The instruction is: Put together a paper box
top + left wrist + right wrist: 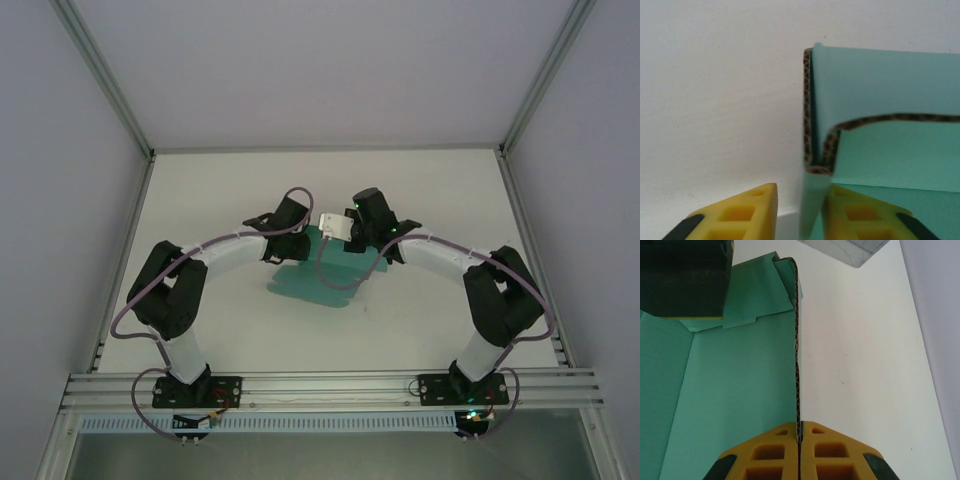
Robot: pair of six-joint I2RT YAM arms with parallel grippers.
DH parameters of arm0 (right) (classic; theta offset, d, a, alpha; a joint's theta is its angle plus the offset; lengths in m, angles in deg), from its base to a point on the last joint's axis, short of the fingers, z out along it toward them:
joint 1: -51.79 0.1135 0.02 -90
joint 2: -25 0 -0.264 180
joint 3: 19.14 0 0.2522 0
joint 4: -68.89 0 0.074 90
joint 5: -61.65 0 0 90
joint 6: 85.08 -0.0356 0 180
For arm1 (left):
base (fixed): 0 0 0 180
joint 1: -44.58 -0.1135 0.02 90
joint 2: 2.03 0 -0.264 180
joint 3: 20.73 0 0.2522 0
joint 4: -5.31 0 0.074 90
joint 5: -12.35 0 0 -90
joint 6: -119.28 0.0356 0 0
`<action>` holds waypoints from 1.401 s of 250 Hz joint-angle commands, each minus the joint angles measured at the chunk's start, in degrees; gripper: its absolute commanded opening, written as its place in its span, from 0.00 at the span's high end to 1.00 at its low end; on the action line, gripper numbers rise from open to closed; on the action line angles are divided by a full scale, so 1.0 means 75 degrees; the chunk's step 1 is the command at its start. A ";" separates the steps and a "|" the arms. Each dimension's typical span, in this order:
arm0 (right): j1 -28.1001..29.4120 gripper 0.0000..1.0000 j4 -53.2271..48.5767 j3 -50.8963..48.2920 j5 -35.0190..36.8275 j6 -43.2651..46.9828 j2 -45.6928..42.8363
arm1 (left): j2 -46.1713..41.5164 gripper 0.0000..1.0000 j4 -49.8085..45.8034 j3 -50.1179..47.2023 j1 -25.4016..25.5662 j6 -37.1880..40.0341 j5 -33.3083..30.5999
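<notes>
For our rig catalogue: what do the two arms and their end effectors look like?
The left arm and right arm have white tubular links, black joint housings and black base plates. A mauve cable loops along each. Green lights dot the right arm. The left end effector and right end effector have yellow fingers with moulded rectangular pockets and black outer patches.

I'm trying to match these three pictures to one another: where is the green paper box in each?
Top external: the paper box sits near the picture's centre.
Left wrist: the paper box takes up the right half, with its folded corner upright.
Right wrist: the paper box covers the left half, with one wall standing on edge up the middle.
Shared landmark: the white table beside the card.
</notes>
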State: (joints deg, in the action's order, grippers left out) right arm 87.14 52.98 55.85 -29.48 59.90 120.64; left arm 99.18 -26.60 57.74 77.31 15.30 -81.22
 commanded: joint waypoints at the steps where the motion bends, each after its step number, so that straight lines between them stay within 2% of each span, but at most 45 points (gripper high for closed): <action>1: 0.0046 1.00 -0.0043 -0.0198 -0.0224 0.0169 -0.0286 | -0.0106 0.68 0.0225 -0.0304 -0.0191 -0.0047 0.0106; 64: 0.0067 1.00 -0.0045 -0.0163 -0.0542 0.0040 -0.0365 | -0.0019 0.64 0.1012 -0.0326 -0.0299 0.0106 0.0818; 90: 0.0096 1.00 -0.0111 -0.0137 -0.0606 0.0005 -0.0406 | 0.0133 0.65 0.0994 -0.0135 -0.0303 0.0115 0.0668; 169: 0.0119 1.00 -0.0068 -0.0253 -0.0561 -0.0075 -0.0580 | 0.0762 0.78 0.0885 -0.0003 -0.0304 -0.0051 0.0304; 184: 0.0111 1.00 -0.0044 -0.0278 -0.0580 -0.0103 -0.0630 | 0.0807 0.86 0.1022 -0.0129 -0.0302 -0.0142 0.0170; 199: 0.0122 1.00 -0.0042 -0.0289 -0.0547 -0.0112 -0.0665 | 0.0887 1.00 0.1032 -0.0188 -0.0303 -0.0229 -0.0111; 219: 0.0115 1.00 -0.0002 -0.0292 -0.0483 -0.0204 -0.0726 | 0.0946 1.00 0.1025 -0.0283 -0.0276 -0.0509 -0.1029; 260: 0.0115 1.00 0.0082 -0.0406 -0.0600 -0.0508 -0.0904 | 0.0795 1.00 0.1363 -0.0780 0.0061 -0.1030 -0.3753; 279: 0.0124 1.00 0.0094 -0.0427 -0.0565 -0.0609 -0.0870 | 0.0689 1.00 0.1707 -0.1016 0.0188 -0.1022 -0.4113; 303: 0.0108 1.00 0.0134 -0.0453 -0.0487 -0.0680 -0.0794 | 0.0674 1.00 0.1929 -0.1108 0.0225 -0.0906 -0.3916; 339: 0.0119 1.00 0.0090 -0.0408 -0.0472 -0.0710 -0.0751 | 0.0819 1.00 0.1672 -0.0812 0.0243 -0.0714 -0.3138; 351: 0.0112 1.00 0.0034 -0.0374 -0.0451 -0.0701 -0.0752 | 0.0800 0.88 0.1692 -0.0817 0.0243 -0.0676 -0.2834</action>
State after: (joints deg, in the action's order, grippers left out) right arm 87.73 55.97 53.10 -30.33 56.21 118.14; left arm 102.15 -7.69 52.42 81.90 11.76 -97.27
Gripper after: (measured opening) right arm 0.056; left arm 0.085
